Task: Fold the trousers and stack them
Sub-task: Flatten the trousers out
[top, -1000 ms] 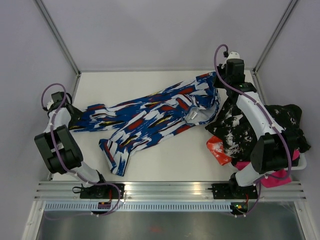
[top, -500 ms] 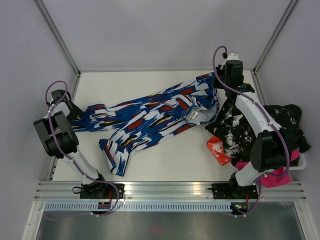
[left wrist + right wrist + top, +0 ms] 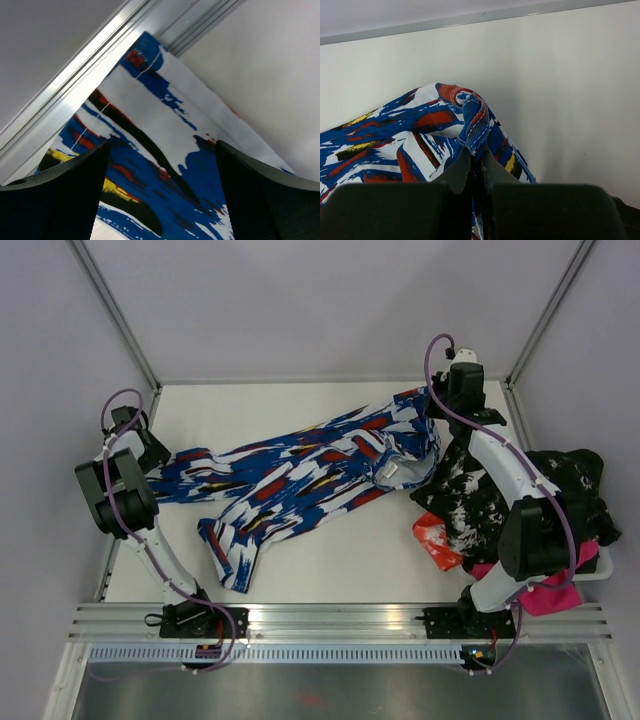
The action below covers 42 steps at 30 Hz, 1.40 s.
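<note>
trousers (image 3: 300, 478) lie left to right; my right gripper (image 3: 476, 159) pinches the far-right waistband (image 3: 472, 116), my left gripper (image 3: 162, 150) hangs wide over the left cuff (image 3: 150, 100).

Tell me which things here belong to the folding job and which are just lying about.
Job: trousers; right gripper, shut on their fabric; left gripper, open over a leg end.
Lying about: black-and-white cloth; orange item; pink cloth.

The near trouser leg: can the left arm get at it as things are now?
Probably yes. The left gripper is open and free, and only bare table lies between it and that leg.
</note>
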Each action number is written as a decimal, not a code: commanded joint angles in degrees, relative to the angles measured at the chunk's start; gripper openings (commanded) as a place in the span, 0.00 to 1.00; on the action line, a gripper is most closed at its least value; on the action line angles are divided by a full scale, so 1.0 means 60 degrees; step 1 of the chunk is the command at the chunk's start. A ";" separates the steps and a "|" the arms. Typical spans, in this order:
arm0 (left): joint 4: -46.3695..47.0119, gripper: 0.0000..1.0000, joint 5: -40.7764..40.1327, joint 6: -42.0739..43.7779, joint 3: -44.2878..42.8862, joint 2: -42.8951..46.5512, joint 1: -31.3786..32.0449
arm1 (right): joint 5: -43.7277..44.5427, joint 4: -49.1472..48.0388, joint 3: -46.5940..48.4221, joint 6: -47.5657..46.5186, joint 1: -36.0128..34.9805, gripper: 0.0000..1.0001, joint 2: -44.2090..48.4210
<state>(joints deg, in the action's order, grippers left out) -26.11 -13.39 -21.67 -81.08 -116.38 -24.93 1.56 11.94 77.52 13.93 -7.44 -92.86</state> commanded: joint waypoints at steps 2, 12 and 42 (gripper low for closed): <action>-0.0687 0.88 -0.0465 0.0374 -0.0578 -0.0496 0.0258 | 0.0179 -0.0570 -0.0029 0.0226 0.0171 0.00 -0.0226; -0.1508 0.04 0.0239 0.1019 -0.1766 -0.1580 0.0448 | 0.0340 -0.0658 -0.0043 0.0300 0.0391 0.00 -0.0402; -0.1667 0.02 0.1294 0.1180 -0.5877 0.1237 0.1327 | -0.0786 -0.0497 0.3353 0.0183 0.2880 0.00 -0.0707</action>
<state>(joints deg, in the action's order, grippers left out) -34.85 -4.82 -16.40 -109.25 -105.36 -17.78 -1.28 14.72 90.61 15.64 7.44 -94.89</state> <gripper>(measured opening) 0.026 0.036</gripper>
